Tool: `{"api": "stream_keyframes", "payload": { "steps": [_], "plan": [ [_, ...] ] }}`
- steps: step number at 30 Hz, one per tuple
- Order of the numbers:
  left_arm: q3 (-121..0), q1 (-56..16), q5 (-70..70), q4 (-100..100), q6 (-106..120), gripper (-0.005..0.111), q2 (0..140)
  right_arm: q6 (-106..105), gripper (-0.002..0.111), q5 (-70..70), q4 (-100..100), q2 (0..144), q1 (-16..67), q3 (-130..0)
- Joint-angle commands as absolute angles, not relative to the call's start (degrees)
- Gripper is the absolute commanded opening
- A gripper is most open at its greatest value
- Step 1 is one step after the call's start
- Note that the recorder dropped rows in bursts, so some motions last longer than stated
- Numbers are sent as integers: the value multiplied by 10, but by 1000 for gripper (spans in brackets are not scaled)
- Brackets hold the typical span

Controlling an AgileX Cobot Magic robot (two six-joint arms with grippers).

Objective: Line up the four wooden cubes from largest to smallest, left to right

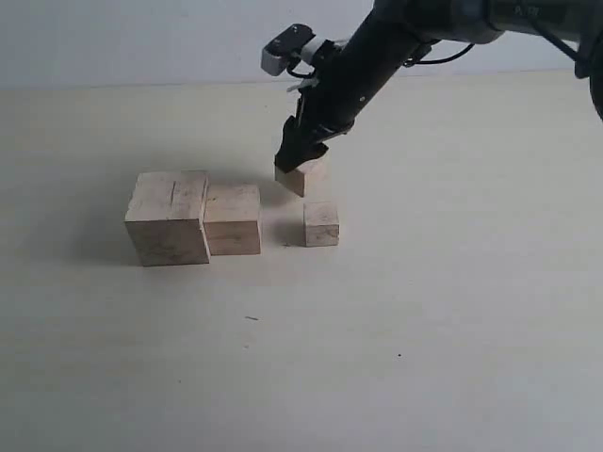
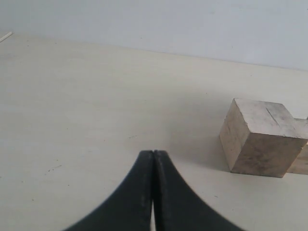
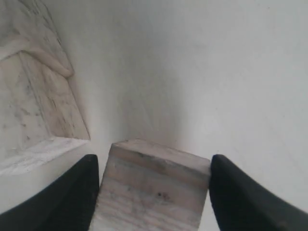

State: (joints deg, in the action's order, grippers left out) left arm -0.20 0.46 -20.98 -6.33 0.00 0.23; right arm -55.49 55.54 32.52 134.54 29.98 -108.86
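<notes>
Two of the four wooden cubes stand side by side on the left: the largest and the second largest, touching. A small cube sits alone to their right. Just behind it is another small cube, held in my right gripper. In the right wrist view this cube fills the gap between the black fingers, which press its sides. My left gripper is shut with nothing in it, well above the table; the largest cube lies ahead of it.
The pale table stretches bare to the front and right of the cubes. The right arm reaches in from the upper right. A larger cube's corner shows close beside the held cube in the right wrist view.
</notes>
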Motion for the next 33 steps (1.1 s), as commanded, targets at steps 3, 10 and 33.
{"api": "stream_keyframes", "payload": {
  "steps": [3, 10, 33],
  "plan": [
    [0, 1, -206, -63, 0, 0, 0, -570, 0, 663, 300, 1355, 298, -1087],
    [0, 1, -206, -63, 0, 0, 0, -755, 0, 700, 352, 1353, 298, -1086],
    [0, 1, -206, -63, 0, 0, 0, -815, 3, 700, 376, 1364, 307, -1084]
  ]
}}
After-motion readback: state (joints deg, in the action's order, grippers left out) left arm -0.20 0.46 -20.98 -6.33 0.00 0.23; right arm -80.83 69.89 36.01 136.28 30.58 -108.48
